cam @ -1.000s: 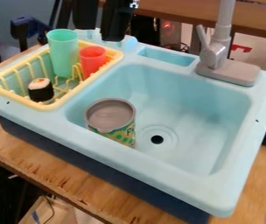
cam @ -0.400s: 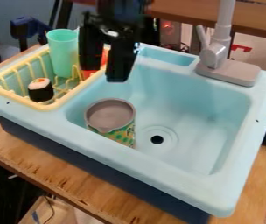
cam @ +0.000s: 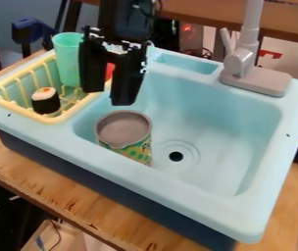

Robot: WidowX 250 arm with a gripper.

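This looks like a robot lab: a robot arm [cam: 125, 19] hangs over a toy sink [cam: 197, 188] near the bench's front edge [cam: 66, 196].

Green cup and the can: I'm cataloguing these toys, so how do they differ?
The green cup is plain and slender; the can is wider, with a grey top and patterned sides. The cup stands in the yellow rack, while the can is in the sink basin. Both are roughly cylindrical and look upright.

Small lettering [cam: 145, 146] on the can [cam: 122, 130] in the sink [cam: 197, 95] cannot be read
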